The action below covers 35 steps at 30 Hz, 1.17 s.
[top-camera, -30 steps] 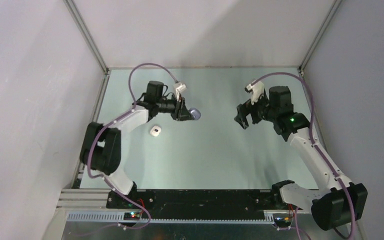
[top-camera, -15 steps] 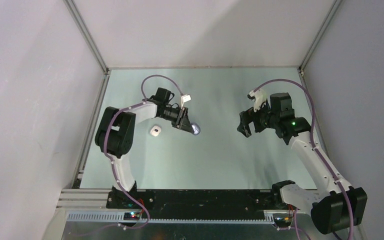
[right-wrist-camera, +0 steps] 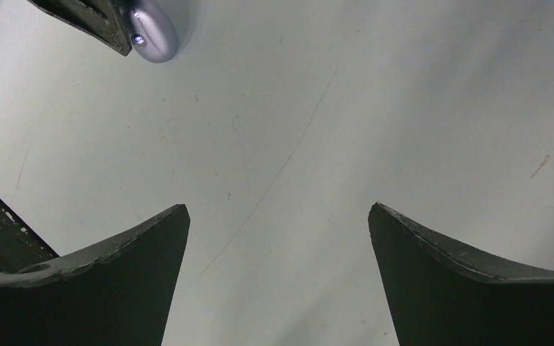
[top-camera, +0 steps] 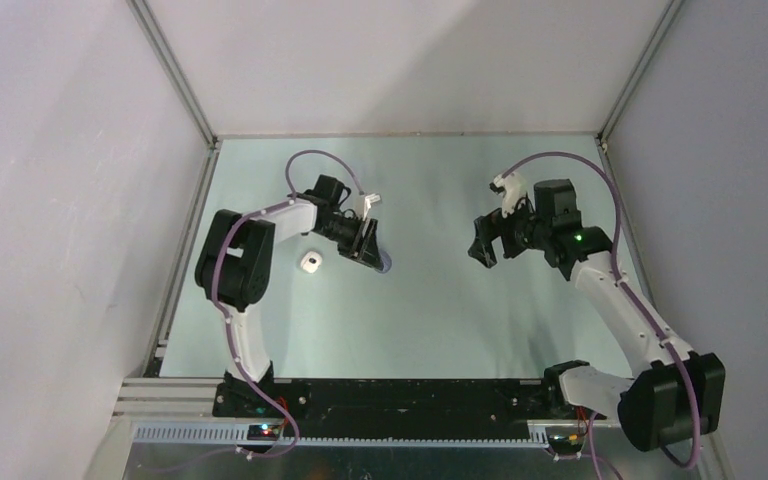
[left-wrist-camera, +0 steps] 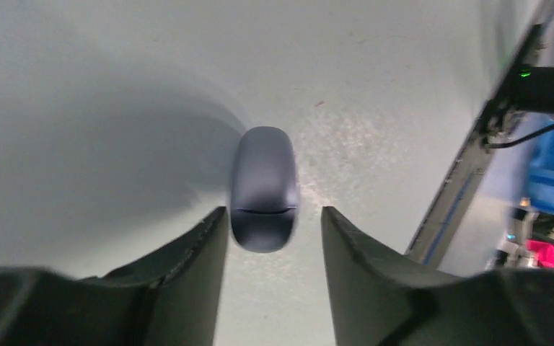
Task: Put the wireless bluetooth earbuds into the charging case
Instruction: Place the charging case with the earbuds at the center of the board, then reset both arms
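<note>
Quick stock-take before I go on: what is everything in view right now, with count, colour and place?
purple case: one, greyish purple, lid shut, between the left gripper's fingertips, with a gap showing on one side
white case: one, white, on the table left of the purple case, apart from it
earbuds: none visible in any view
table: one, pale green, under everything
left gripper: one, black, jaws slightly apart around the purple case
right gripper: one, black, wide open, holding nothing, over bare table to the right of the purple case
</note>
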Tool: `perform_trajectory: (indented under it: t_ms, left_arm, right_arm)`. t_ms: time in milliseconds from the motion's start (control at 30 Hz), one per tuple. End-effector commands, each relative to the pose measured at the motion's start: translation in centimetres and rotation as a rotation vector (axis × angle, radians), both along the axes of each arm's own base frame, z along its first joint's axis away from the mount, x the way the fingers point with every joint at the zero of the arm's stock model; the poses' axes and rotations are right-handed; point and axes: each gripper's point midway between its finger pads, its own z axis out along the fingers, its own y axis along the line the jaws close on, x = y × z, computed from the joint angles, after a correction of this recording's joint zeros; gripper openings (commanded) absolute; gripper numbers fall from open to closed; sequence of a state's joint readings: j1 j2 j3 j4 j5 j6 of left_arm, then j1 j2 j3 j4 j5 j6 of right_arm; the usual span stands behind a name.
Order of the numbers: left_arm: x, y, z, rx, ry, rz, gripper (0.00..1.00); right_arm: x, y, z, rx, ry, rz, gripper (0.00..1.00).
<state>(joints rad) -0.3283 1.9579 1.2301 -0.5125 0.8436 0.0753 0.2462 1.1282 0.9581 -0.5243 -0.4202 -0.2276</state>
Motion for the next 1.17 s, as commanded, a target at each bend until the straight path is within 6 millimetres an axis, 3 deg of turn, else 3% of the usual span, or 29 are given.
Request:
perform_trajectory:
  t_ms: [0,67,100,233,333,400,500,533,567,600,633,667,700,833,867,1033,1133]
  left_arm:
    - [2.6,2.1,2.2,0.111,-0.177,0.032,0.62]
    - [3.6,3.0,3.8,0.121,-0.260,0.057,0.95]
    - [4.4,3.6,4.4,0.125,-0.289,0.077,0.97]
    - [7.5,6.0,8.6,0.157,-0.426,0.173,1.00]
    - [9.8,7.5,14.1,0.137,-0.628,0.259,1.00]
    - [11.3,9.2,18.2,0.141,-0.795,0.357,1.00]
    - [12.9,13.8,25.0,0.211,-1.066,0.629,1.00]
    - [13.3,14.6,26.5,0.205,-1.123,0.697,1.00]
    - [13.2,16.0,28.0,0.231,-1.158,0.773,1.00]
    - [13.2,16.4,29.2,0.227,-1.174,0.809,1.00]
    - [13.2,17.0,29.6,0.247,-1.171,0.836,1.00]
    - [13.0,17.2,29.7,0.262,-1.151,0.839,1.00]
    - [12.9,17.3,30.0,0.269,-1.148,0.843,1.00]
    - [12.1,17.6,28.2,0.316,-1.102,0.814,1.00]
    - [12.1,17.6,27.8,0.320,-1.099,0.806,1.00]
    - [11.8,17.2,24.1,0.345,-1.016,0.744,1.00]
    - [11.7,17.1,23.0,0.339,-0.935,0.739,1.00]
  right_arm:
    - [2.5,1.4,2.7,0.059,-0.057,0.012,0.99]
    - [3.2,1.7,2.9,0.056,-0.045,0.022,0.99]
    - [3.6,1.8,2.5,0.050,-0.025,0.024,0.99]
    - [5.7,2.4,3.5,0.061,-0.026,0.022,0.99]
    - [8.5,2.5,5.6,0.083,-0.065,-0.061,0.99]
    - [11.1,2.2,7.1,0.073,-0.117,-0.134,0.99]
    - [16.4,0.6,10.1,0.062,-0.221,-0.377,1.00]
    - [17.6,0.7,10.1,0.064,-0.222,-0.410,0.99]
    - [18.8,-0.1,12.2,0.074,-0.266,-0.488,0.99]
    - [19.4,0.0,11.2,0.049,-0.239,-0.507,1.00]
    - [19.9,-0.2,13.2,0.051,-0.270,-0.537,1.00]
    - [20.0,-0.4,11.8,0.010,-0.225,-0.552,0.99]
    - [20.3,-0.8,13.2,0.005,-0.248,-0.590,0.99]
    - [19.6,-2.0,11.9,-0.044,-0.203,-0.654,0.99]
    - [19.3,-2.1,12.2,-0.033,-0.216,-0.656,0.99]
    - [17.9,-1.5,9.4,-0.071,-0.179,-0.641,0.99]
    - [17.1,-1.4,9.0,-0.085,-0.177,-0.628,0.99]
